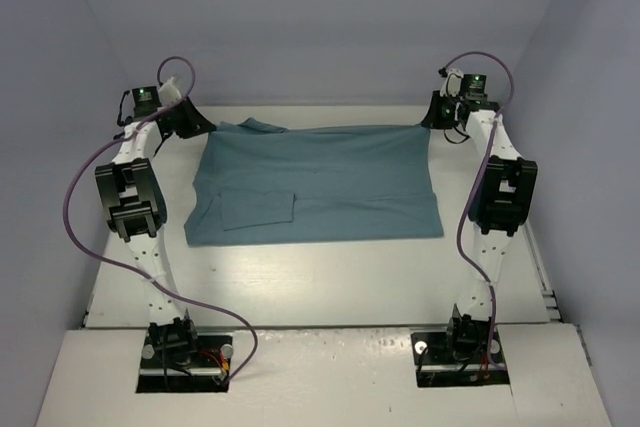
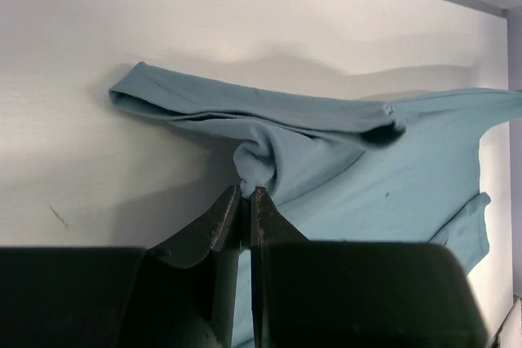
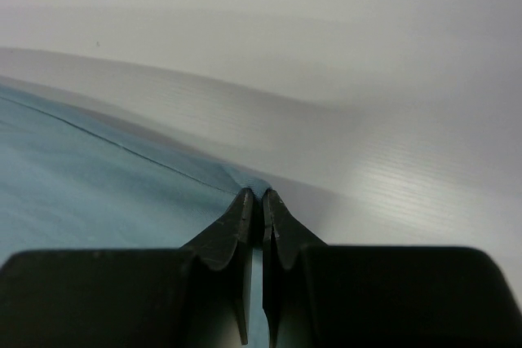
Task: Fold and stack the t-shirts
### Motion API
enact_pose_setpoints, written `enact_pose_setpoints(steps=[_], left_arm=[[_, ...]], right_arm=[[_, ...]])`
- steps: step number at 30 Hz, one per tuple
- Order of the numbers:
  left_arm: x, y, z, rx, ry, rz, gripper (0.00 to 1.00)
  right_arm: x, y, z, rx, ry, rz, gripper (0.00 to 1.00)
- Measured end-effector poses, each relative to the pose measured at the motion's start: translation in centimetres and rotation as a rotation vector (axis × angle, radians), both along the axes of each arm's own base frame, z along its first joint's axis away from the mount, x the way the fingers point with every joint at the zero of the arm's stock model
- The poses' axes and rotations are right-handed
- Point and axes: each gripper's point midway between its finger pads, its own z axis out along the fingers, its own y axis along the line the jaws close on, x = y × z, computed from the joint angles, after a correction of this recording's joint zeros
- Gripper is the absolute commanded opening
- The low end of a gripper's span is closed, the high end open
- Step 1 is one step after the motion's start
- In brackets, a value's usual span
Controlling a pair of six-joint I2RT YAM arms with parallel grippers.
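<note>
A plain teal t-shirt lies on the white table with its far edge held up by both grippers, one sleeve folded in over its near left part. My left gripper is at the shirt's far left corner, shut on a bunched fold of the cloth by the sleeve. My right gripper is at the far right corner, shut on the tip of the shirt's edge; the shirt stretches away to the left in the right wrist view.
The white table is boxed in by pale walls at the back and both sides. The far wall lies just behind both grippers. Purple cables loop beside each arm.
</note>
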Motion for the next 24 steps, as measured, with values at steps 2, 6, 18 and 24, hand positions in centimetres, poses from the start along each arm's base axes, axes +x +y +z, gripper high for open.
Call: enact_pose_setpoints(steps=[2,6,18,24], left_arm=[[-0.7,-0.1,0.2,0.006,0.002,-0.003,0.00],[-2.3,-0.3,0.0,0.020,0.020,-0.006,0.00],[-5.7,0.1,-1.3,0.061,0.084,0.022,0.00],[-7.1,0.3,-1.5,0.104,0.082,0.013,0.00]], right_arm=[[-0.7,0.1,-0.2,0.001,0.013,0.000,0.00],[-2.4,0.2,-1.3,0.006,0.055,-0.001,0.00],[-6.5,0.3,-2.4,0.007,0.128,-0.012,0.00],[-7.3,0.1,-1.3,0.000,0.111,-0.023,0.00]])
